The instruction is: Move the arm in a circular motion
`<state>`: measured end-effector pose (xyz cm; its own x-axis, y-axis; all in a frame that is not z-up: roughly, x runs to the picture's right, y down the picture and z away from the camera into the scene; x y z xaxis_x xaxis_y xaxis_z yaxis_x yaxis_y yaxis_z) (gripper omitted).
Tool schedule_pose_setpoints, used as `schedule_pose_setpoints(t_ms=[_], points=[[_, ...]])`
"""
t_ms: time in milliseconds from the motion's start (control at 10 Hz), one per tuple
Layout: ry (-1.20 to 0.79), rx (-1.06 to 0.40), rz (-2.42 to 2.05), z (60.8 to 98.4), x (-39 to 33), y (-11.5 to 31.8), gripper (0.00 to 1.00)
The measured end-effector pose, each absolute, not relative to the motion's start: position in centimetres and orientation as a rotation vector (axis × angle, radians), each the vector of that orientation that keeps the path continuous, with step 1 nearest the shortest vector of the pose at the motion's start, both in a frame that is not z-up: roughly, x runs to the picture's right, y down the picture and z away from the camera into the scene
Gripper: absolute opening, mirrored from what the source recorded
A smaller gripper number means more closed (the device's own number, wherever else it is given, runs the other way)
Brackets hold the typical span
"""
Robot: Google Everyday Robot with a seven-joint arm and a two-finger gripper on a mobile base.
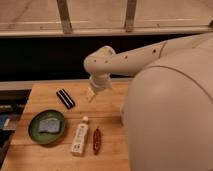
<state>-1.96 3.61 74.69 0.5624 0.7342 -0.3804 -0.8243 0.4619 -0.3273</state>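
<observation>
The cream-white arm (165, 100) fills the right side of the camera view, with smooth rounded segments and small dark dots. Its forearm reaches left to a rounded joint (100, 62) and bends down over the wooden table (112, 107). The gripper (92, 93) is the small yellowish-tan tip hanging well above the table's back middle, right of a black bar (65, 98). Nothing is seen in it.
On the table lie the black bar, a green plate (35, 132) with a blue item (49, 125) on it, a white bottle (80, 136) and a reddish-brown packet (96, 140). A dark wall and window frames stand behind the table. The table's left edge is near.
</observation>
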Motion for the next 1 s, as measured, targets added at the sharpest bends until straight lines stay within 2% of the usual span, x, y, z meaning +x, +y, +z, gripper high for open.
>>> schedule_pose_setpoints(t_ms=[200,500,700,1000], points=[[0.216,-0.511,1.031,73.3,2.1,5.0,0.76],[0.267,-0.491,1.164,73.2,10.4,5.2,0.76],[0.309,-0.455,1.262,74.1,17.4,3.4,0.76],[0.343,-0.416,1.294,75.9,22.7,0.5,0.76]])
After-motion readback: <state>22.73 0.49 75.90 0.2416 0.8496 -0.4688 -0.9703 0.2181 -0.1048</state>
